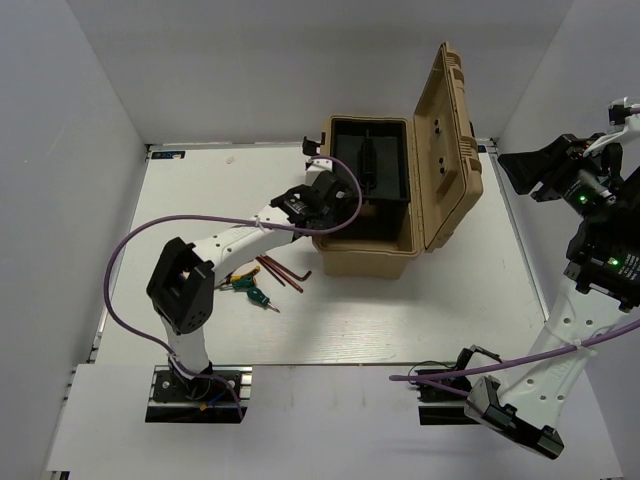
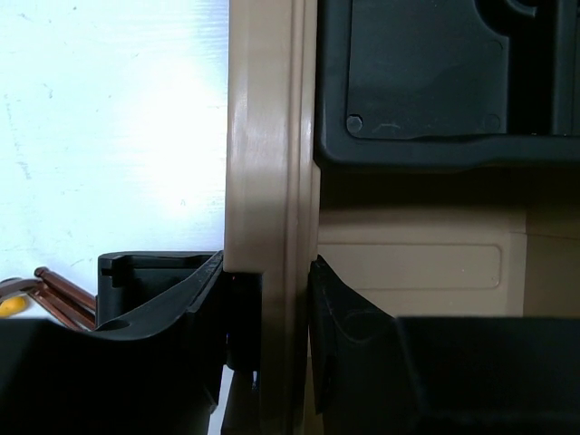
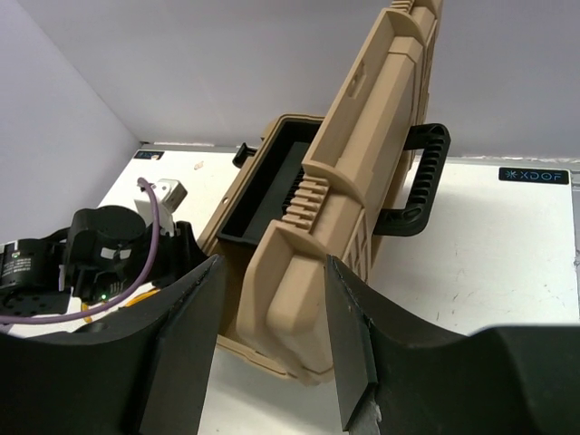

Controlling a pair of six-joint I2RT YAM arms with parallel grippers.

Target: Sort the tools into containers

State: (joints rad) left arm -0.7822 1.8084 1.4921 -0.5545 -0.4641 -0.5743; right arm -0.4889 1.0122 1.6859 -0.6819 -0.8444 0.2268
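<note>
**Item 1, my left jaws:** clamped on the side wall of the toolbox (image 2: 272, 181). One finger (image 2: 163, 290) sat outside and the other inside, both touching the tan plastic.

**Item 2, my right jaws:** released, nothing btwn the fingers (image 3: 181, 344). They hung high, well apart from the box, on its lid side.

**Item 3, toolbox:** open, lid (image 1: 450, 150) upright, black tray (image 1: 370, 160) seated in the top. The carry handle (image 3: 421, 181) faced my right jaws.

**Item 4, hex keys (image 1: 283, 270):** dark red, several. They lay flat on the worktop (image 1: 400, 320), outside the box, near my left jaws on the outer-finger side.

**Item 5, screwdriver (image 1: 255, 293) (green hdl) and pliers (image 1: 238, 282) (yellow hdl):** lay beside the hex keys, farther from my left jaws.
</note>
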